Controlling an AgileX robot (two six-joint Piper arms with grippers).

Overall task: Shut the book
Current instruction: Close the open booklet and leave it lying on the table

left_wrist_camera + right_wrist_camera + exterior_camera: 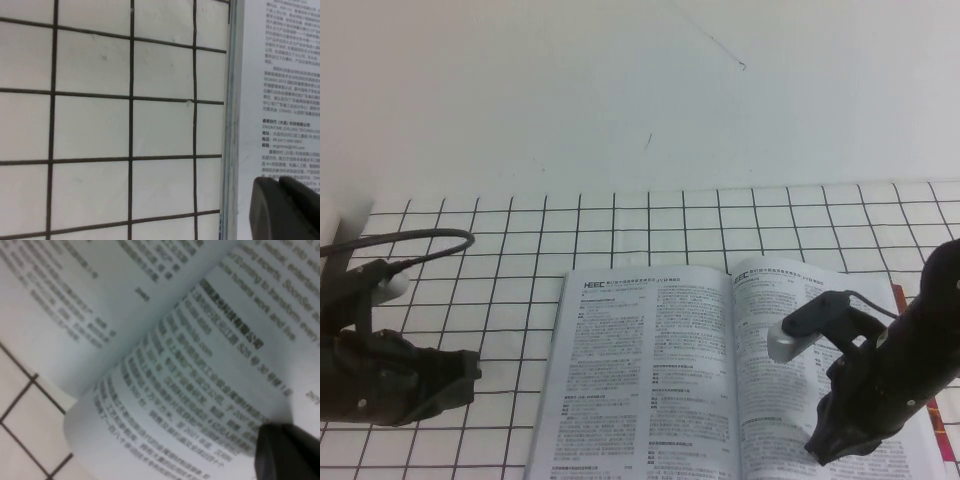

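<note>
The book point(650, 380) lies open on the gridded counter point(500, 240). Its right page curls up beside the right hand point(823, 447), whose grip cannot be told. The left hand point(470, 372), clenched, sits just off the book's left edge. Bare counter stretches beyond.

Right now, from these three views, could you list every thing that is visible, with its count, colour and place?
book: one, white pages with black print, lying open at the table's near centre-right.
red edge: one, red, along the book's right side; perhaps its cover.
table cover: one, white with black grid, under the book.
wall: one, white, behind the table.
left gripper: one, black, over the grid beside the book's left edge.
right gripper: one, black, over the right page.
</note>
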